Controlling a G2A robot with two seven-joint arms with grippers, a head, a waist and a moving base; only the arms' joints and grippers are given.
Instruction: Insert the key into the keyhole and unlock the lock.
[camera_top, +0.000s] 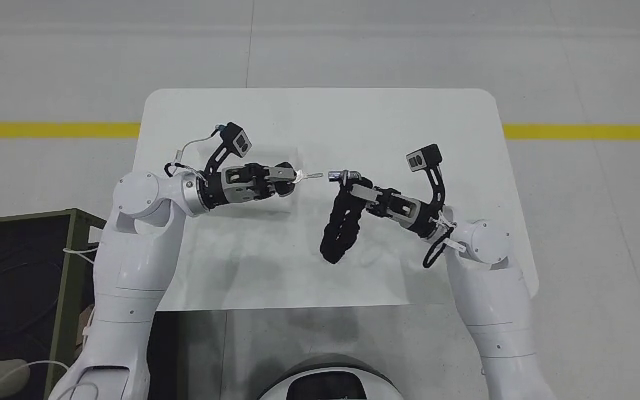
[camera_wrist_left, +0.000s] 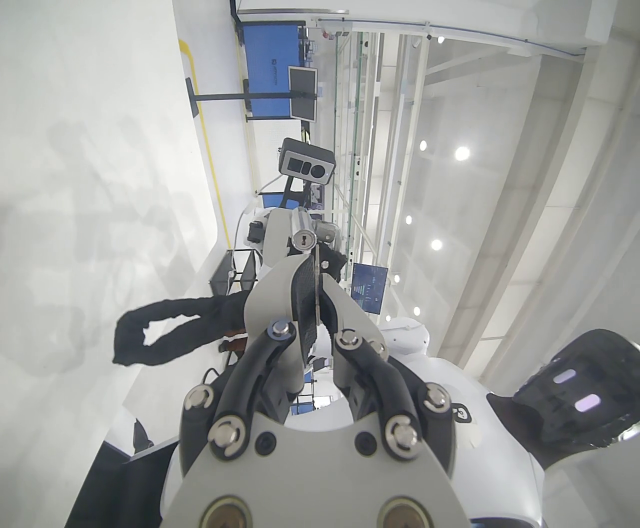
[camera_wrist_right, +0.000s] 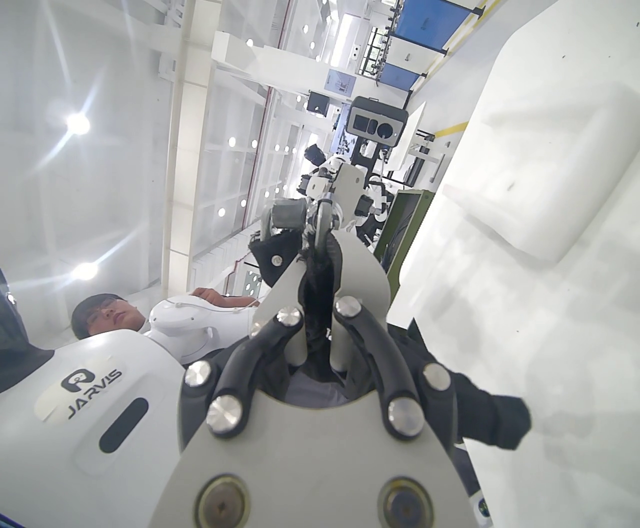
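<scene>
Above the middle of the white table (camera_top: 420, 120), my left gripper (camera_top: 288, 178) is shut on a thin silver key (camera_top: 312, 177) whose tip points at the lock (camera_top: 343, 177). In the left wrist view the key (camera_wrist_left: 317, 280) stands edge-on between the fingers, its tip just short of the round silver keyhole face (camera_wrist_left: 303, 241). My right gripper (camera_top: 357, 187) is shut on the lock, whose black fabric-covered loop (camera_top: 337, 228) hangs down toward the table. The right wrist view has the lock's silver cylinder (camera_wrist_right: 286, 215) beyond my right gripper (camera_wrist_right: 320, 240).
A dark green crate (camera_top: 40, 265) stands off the table's left edge. A yellow floor line (camera_top: 60, 129) runs behind the table. Both arms are held above the tabletop near its centre.
</scene>
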